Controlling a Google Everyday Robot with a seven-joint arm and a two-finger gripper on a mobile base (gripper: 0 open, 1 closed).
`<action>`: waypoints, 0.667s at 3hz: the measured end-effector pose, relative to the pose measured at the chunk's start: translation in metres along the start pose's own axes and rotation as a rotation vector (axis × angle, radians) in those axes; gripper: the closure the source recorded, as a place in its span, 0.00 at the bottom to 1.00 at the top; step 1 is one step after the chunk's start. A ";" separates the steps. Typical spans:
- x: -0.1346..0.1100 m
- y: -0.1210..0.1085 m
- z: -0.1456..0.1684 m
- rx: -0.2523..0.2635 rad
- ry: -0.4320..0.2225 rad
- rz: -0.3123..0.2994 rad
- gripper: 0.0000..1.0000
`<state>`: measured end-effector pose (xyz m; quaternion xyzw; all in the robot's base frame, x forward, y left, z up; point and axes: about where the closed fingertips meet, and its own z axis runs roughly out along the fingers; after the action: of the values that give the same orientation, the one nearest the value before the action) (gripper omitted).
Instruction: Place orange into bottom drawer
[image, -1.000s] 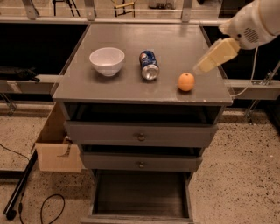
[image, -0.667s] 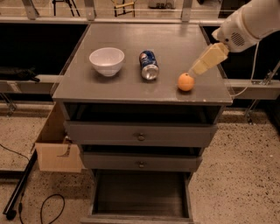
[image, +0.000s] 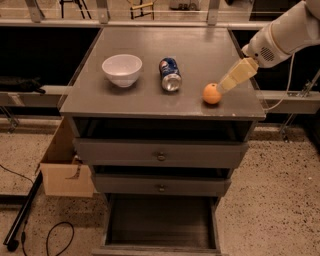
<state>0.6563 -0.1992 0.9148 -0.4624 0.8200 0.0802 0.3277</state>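
The grey table (image: 200, 45) fills the middle of the room, with three drawers stacked under its top. The bottom drawer (image: 160, 225) is pulled out toward me, dark and bare inside, which I take as made ready to receive the fruit. The two upper drawers (image: 160, 152) are only slightly ajar, so they do not overhang it.

The white arm (image: 285, 35) reaches in from the far right, slanting down over the table's right edge. A cardboard box (image: 65, 170) sits on the floor to the left.

On the table, a white bowl (image: 122, 69) stands at the left and a blue can (image: 170, 75) lies on its side in the middle, both well out of the arm's line.

The pincer (image: 224, 87) points down and left, its tip just beside the orange (image: 212, 93). It is open, but I cannot tell whether it touches the fruit. The orange rests on the table near the right front edge, not lifted. I'd judge this the approach for the grasp.
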 end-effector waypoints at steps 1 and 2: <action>0.010 -0.003 0.007 -0.009 -0.006 0.021 0.00; 0.014 -0.003 0.017 -0.018 0.007 0.025 0.00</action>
<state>0.6613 -0.2039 0.8936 -0.4554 0.8259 0.0900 0.3198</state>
